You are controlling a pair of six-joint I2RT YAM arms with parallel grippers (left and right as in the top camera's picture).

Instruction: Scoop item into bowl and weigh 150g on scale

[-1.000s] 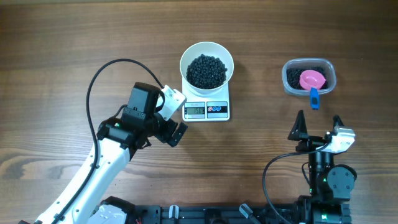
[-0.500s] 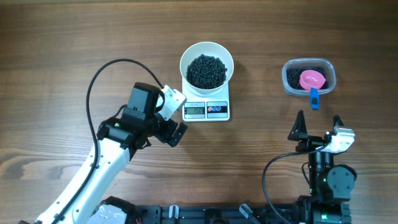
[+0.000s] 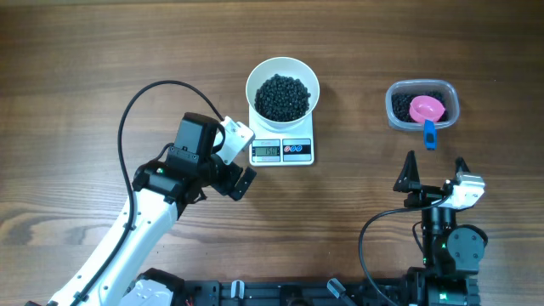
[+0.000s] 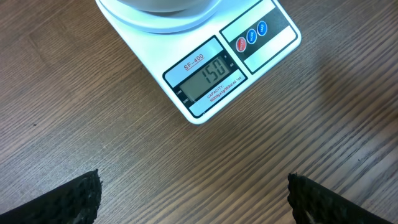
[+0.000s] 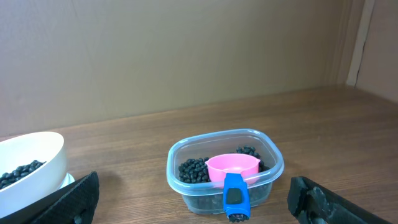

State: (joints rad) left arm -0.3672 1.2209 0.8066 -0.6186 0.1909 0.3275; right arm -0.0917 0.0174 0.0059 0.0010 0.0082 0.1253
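Weighing status: the display on the scale reads 150, so the target looks met and nothing more seems to need adding.
Beans: a dark heap of beans fills the white bowl, which sits on the far part of the scale; the rest lie in the clear tub at far right.
Scoop place: the pink scoop rests inside the tub, its blue handle hanging over the near rim, and no gripper touches it.
Left gripper: jaws spread wide and empty, just left of the scale's near corner.
Right gripper: jaws wide and empty, near side of the tub, apart from it.
Risk, nudged scale: the left fingers are close, so a swing to the right could push the scale and upset the reading.
Risk, overshoot: one more scoopful would carry the weight past the target.
Risk, spill: the bowl is as wide as the scale, so a knock on its rim could tip beans onto the table.
Risk, tub: a clumsy grab at the overhanging handle could lever the light tub over.
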